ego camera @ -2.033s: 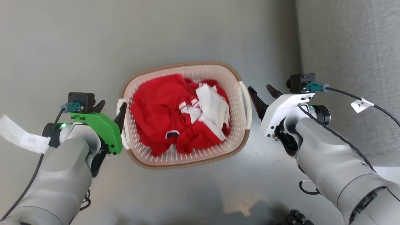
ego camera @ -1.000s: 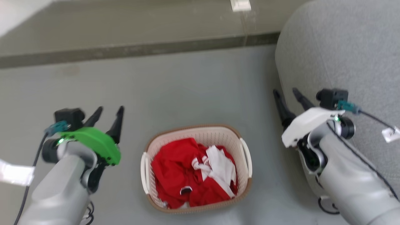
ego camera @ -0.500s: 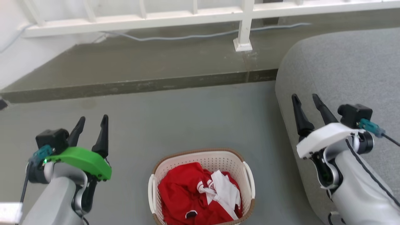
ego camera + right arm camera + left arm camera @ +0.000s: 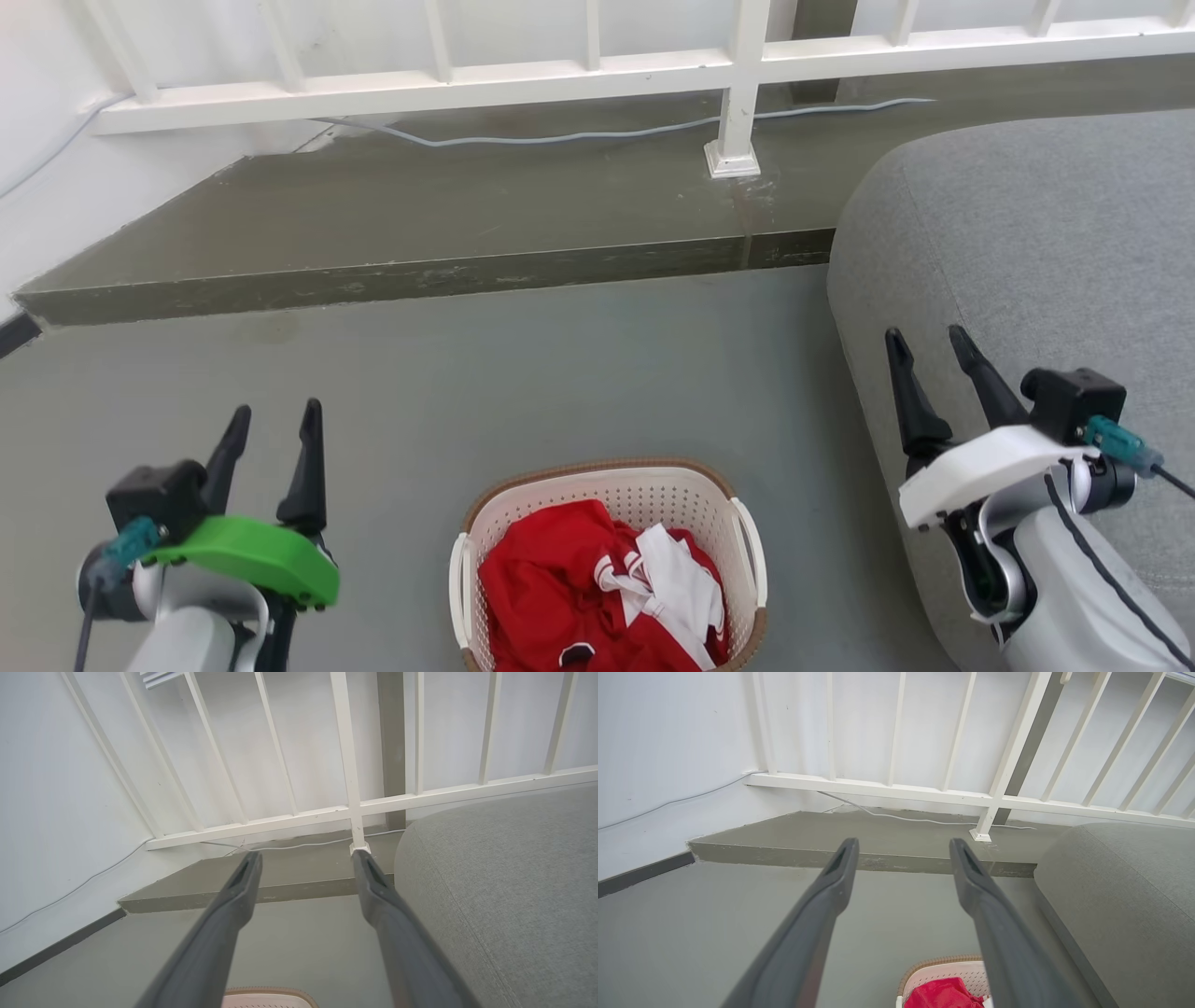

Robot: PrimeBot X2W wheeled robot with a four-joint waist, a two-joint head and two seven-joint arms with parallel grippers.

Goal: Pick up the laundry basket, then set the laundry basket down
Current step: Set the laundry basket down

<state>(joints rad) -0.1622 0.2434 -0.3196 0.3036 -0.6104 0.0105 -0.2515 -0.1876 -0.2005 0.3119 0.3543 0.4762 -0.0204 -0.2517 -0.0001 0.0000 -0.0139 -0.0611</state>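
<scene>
The laundry basket (image 4: 644, 490), cream-white and perforated with a brown rim and white loop handles, stands on the grey floor at the bottom centre of the head view, holding red and white clothes (image 4: 597, 597). My left gripper (image 4: 277, 418) is open, raised left of the basket and apart from it. My right gripper (image 4: 929, 343) is open too, raised on the basket's right, over the grey cushion. The left wrist view catches the basket's rim (image 4: 941, 963) at its bottom edge, between the fingers of my left gripper (image 4: 903, 847). My right gripper (image 4: 306, 858) has the basket's rim (image 4: 271, 994) below it.
A raised grey step (image 4: 420, 271) runs across behind the basket, with a white railing (image 4: 738, 84) and a pale cable (image 4: 560, 138) on it. A large grey cushion (image 4: 1027, 243) fills the right side. A white wall (image 4: 668, 742) is at the left.
The camera has tilted up, so the basket has slid to the picture's bottom. Both grippers have drawn away from the basket's handles and lifted, and they are open with nothing in them.
</scene>
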